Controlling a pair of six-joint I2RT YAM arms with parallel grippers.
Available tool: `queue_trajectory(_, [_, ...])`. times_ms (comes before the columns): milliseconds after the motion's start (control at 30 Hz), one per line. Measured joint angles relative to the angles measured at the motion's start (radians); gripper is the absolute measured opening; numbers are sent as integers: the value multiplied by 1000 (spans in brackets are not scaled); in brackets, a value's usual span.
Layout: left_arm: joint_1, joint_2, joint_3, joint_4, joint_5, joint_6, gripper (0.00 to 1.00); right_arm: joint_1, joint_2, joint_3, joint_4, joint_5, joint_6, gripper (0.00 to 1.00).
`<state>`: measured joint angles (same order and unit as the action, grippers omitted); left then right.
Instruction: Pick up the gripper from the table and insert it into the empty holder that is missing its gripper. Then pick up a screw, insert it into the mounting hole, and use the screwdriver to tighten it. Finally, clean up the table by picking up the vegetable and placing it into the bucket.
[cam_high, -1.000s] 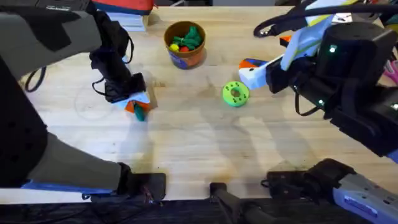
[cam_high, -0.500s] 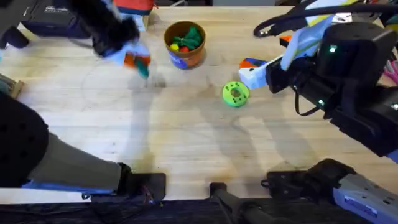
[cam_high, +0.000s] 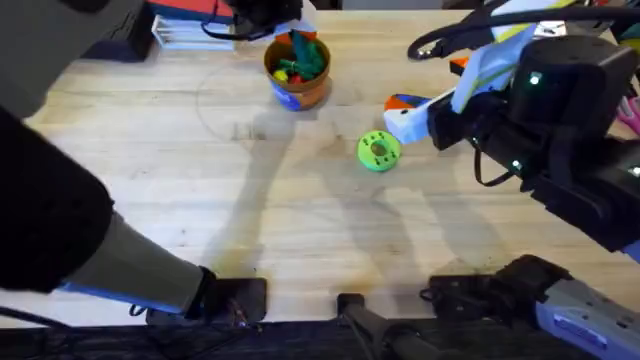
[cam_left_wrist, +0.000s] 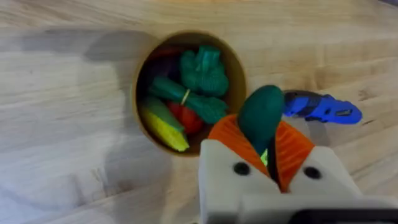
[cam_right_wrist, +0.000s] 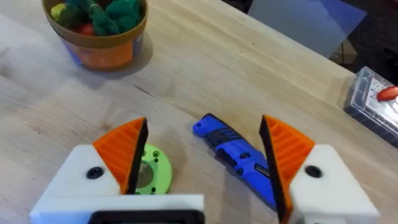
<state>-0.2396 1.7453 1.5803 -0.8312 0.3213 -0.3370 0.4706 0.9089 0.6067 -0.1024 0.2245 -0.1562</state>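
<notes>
My left gripper (cam_left_wrist: 264, 140) is shut on a dark green vegetable (cam_left_wrist: 261, 115), pinched between its orange pads just beside the bucket's rim. The orange-brown bucket (cam_left_wrist: 186, 99) holds several green, yellow and red vegetables. In the overhead view the left gripper (cam_high: 293, 40) hangs over the bucket (cam_high: 297, 78) at the table's back. The blue screwdriver (cam_right_wrist: 239, 155) lies flat on the table. My right gripper (cam_right_wrist: 208, 155) hovers above it, open, one finger on each side, and stands (cam_high: 402, 120) right of the bucket. The screw and holder are out of view.
A flat lime-green disc (cam_high: 378, 150) lies on the wood near the right gripper (cam_right_wrist: 149, 171). A clear plastic box (cam_right_wrist: 373, 96) sits at the far right edge. Cables and the right arm's dark body (cam_high: 560, 120) crowd the right side.
The left arm has lifted the vegetable off the table's left side and carried it back and right to the bucket. The right arm has not moved.
</notes>
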Motion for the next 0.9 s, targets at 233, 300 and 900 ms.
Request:
queue_trajectory(233, [6, 41, 0, 6, -29, -1, 281, 0, 0, 0, 0, 0, 0, 994])
queue_trajectory(300, [7, 42, 0, 13, -31, -3, 518, 0, 0, 0, 2, 0, 0, 994])
queue_trajectory(900, [7, -345, 57, -318, -87, 298, 969, -7, -126, 271, -490, 0, 200, 994])
